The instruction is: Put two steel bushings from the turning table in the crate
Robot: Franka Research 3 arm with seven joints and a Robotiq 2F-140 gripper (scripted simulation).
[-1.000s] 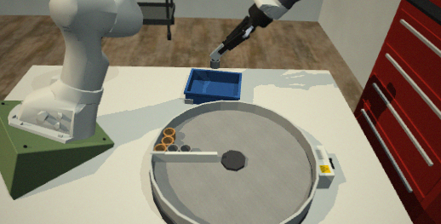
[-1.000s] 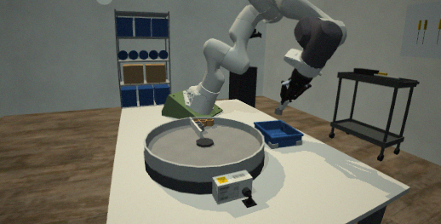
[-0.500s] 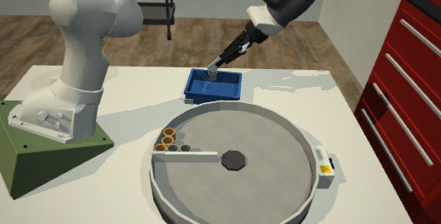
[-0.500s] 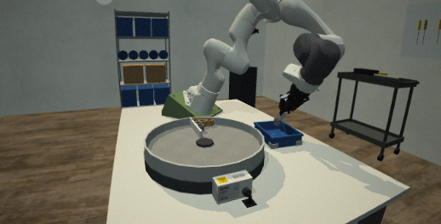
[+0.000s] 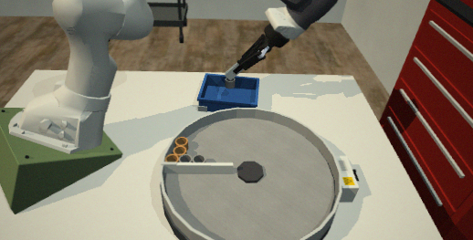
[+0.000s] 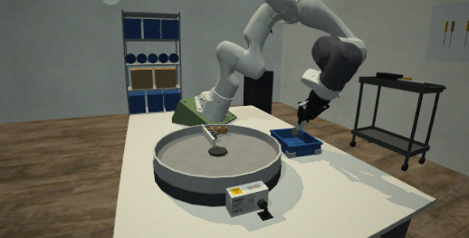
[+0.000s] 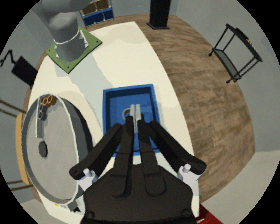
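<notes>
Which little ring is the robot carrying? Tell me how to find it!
Find the big round turning table, then look just behind it to the blue crate. Above the crate, the black tool pinches one grey steel bushing. It is the only ring up in the air; the grey and orange rings sit on the turning table.

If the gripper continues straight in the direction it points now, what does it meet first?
Most likely the floor of the blue plastic crate: the gripper, jaws shut on a grey steel bushing, points down into it. Exact depth is unclear.
</notes>
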